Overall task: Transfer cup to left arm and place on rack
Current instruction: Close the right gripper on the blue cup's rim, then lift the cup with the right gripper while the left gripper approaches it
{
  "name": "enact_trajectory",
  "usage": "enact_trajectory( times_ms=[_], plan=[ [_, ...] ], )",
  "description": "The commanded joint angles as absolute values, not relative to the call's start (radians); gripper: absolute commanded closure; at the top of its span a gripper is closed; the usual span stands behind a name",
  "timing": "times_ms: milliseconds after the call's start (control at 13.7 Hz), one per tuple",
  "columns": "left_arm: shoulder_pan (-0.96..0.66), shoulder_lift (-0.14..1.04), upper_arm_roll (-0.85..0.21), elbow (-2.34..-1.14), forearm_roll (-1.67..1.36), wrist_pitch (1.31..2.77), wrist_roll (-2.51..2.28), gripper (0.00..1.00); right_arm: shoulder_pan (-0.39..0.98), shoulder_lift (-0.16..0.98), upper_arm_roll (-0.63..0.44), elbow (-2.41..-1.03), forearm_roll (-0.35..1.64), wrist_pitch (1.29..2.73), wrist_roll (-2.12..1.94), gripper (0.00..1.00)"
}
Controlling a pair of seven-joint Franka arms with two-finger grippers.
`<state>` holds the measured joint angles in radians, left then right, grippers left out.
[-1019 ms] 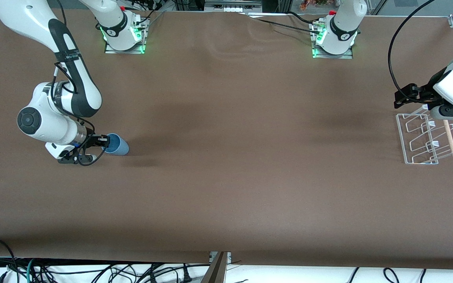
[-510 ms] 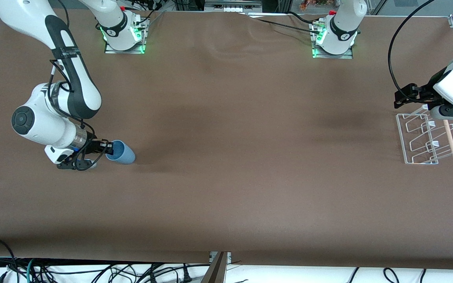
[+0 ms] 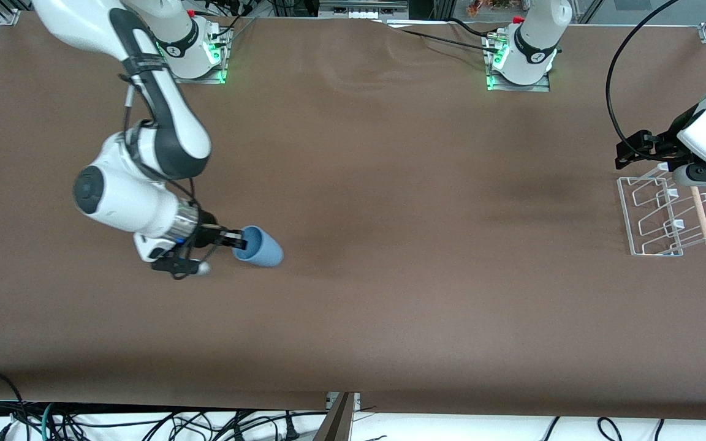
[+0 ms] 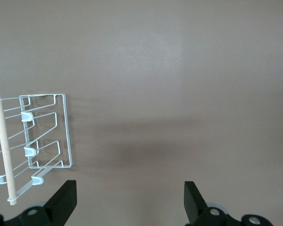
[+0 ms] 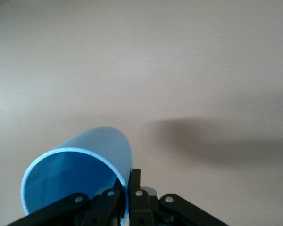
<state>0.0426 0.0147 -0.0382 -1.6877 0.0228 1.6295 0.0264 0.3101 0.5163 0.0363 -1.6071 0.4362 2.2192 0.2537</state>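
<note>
Front view: I have the right pincer (image 3: 238,240) over the table (image 3: 390,306) toward the right arm's end, clamped on the rim of the cup (image 3: 260,247). The cup hangs sideways, mouth turned back at the wrist and closed base pointing toward the middle of the table. Its shadow falls on the brown cover just beside it, so I judge it is carried clear of the surface.

Right wrist view confirms the grip: one finger sits inside the cup (image 5: 78,176), the other outside, pinching the wall at the lip. Holding by the rim leaves the whole tapered body free, which I take to be the point, since it gives the other arm something to take.

Left pincer (image 3: 641,150) hangs at the left arm's end of the table, over the rack's edge nearest the bases, fingers spread wide and holding nothing. Left wrist view shows both fingertips (image 4: 61,200) well apart with bare table between them. This arm waits.

Rack (image 3: 665,214) stands on the table under the left wrist, wire pegs empty, wooden dowel (image 3: 700,215) lying across the frame. Left wrist view shows the rack (image 4: 37,141) to one side of the open pincer.

Cup and rack are well apart. My judgement: carry is under way, handover not yet begun, placing still to come.
</note>
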Motion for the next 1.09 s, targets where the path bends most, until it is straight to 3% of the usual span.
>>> enact_trajectory(
  times_ms=[0,364,1019],
  plan=[
    [0.069,0.032,-0.044,-1.657,0.028,1.609,0.04,0.0,0.334,0.63,0.087,-1.427,0.457,2.206,0.385,1.0],
    [0.087,0.04,-0.044,-1.655,-0.008,1.608,0.04,0.0,0.336,0.715,0.21,-1.289,0.478,2.239,0.566,1.0],
    [0.118,0.158,-0.043,-1.654,-0.403,1.597,0.183,0.0,0.446,0.727,0.227,-1.273,0.498,2.344,0.647,1.0]
  ],
)
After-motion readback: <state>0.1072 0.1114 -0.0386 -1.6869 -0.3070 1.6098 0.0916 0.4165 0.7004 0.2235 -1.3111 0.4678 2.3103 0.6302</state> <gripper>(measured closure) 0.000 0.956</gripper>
